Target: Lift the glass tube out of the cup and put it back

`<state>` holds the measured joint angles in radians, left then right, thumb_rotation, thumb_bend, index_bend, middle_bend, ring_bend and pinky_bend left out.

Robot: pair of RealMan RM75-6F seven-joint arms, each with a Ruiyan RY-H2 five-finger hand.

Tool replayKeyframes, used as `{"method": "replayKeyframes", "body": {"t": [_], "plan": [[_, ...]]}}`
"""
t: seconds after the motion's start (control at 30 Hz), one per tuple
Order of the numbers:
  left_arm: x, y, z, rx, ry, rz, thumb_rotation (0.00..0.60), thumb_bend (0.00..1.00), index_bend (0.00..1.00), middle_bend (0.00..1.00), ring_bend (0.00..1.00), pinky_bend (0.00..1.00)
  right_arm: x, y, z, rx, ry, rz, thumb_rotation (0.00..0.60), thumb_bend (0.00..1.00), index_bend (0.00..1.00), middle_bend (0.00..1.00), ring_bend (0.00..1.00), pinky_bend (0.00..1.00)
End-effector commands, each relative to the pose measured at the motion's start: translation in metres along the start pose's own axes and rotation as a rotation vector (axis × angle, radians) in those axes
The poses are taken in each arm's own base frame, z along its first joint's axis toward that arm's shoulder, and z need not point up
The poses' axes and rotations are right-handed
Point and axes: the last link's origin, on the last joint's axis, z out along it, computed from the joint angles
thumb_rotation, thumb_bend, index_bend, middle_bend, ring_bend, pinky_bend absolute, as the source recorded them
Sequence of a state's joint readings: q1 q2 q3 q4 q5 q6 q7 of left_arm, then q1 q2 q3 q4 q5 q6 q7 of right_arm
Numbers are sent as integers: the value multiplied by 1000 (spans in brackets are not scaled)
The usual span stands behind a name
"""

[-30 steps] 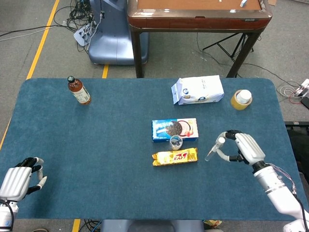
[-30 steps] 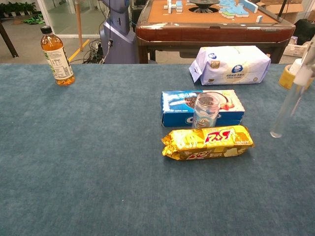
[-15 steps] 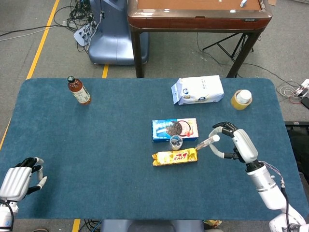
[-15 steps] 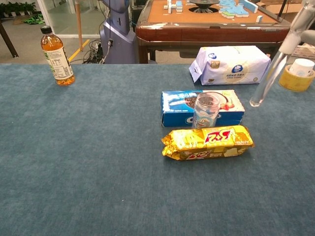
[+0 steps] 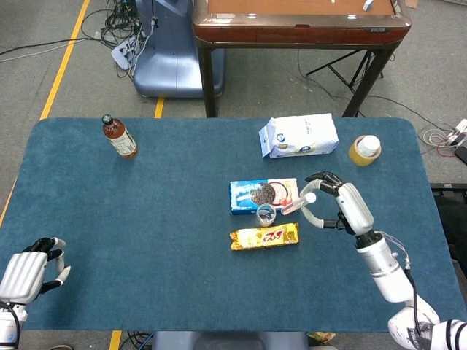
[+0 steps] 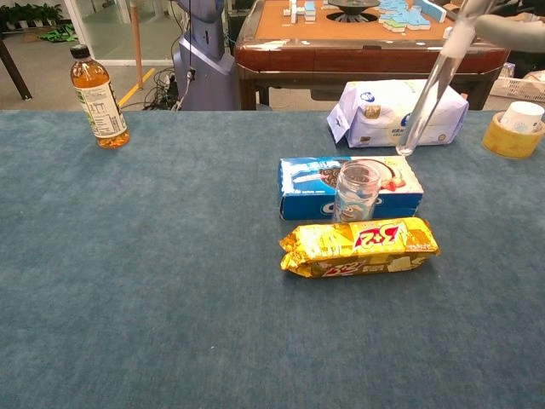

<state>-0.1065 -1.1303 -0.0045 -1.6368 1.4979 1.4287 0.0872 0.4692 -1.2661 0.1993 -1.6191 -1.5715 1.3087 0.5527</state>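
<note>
Here the right hand (image 5: 341, 206) pinches the glass tube (image 6: 428, 92) near its top, other fingers loosely curled, holding it tilted above the counter's middle, just right of the clear cup (image 6: 356, 192). Light, rigid, slick and breakable, it probably wants a gentle upper-end grip. The left hand (image 5: 29, 271) rests empty, fingers half curled, at the near-left corner.

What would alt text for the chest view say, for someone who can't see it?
A clear glass tube hangs tilted in the air, its lower end up and to the right of a small clear cup on a blue-covered table. The cup stands between a blue cookie box and a yellow snack pack; a tea bottle stands far left.
</note>
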Motion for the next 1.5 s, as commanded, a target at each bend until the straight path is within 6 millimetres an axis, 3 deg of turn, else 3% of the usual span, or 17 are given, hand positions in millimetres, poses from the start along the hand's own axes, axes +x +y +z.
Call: {"method": "replayKeyframes", "body": {"t": [0.03, 0.67, 1.5], "plan": [[0, 0, 0, 1, 2, -2, 600, 332, 374, 352, 250, 409, -4, 1, 9, -5, 0, 13, 600, 582, 618, 526, 287, 219], [6, -2, -5, -1, 22, -17, 600, 332, 374, 352, 250, 410, -41, 1, 42, 12, -39, 57, 600, 581, 618, 526, 287, 219], [9, -3, -7, -3, 35, -26, 600, 332, 374, 352, 251, 410, -72, 36, 36, -96, -101, 75, 600, 581, 618, 512, 290, 219]]}}
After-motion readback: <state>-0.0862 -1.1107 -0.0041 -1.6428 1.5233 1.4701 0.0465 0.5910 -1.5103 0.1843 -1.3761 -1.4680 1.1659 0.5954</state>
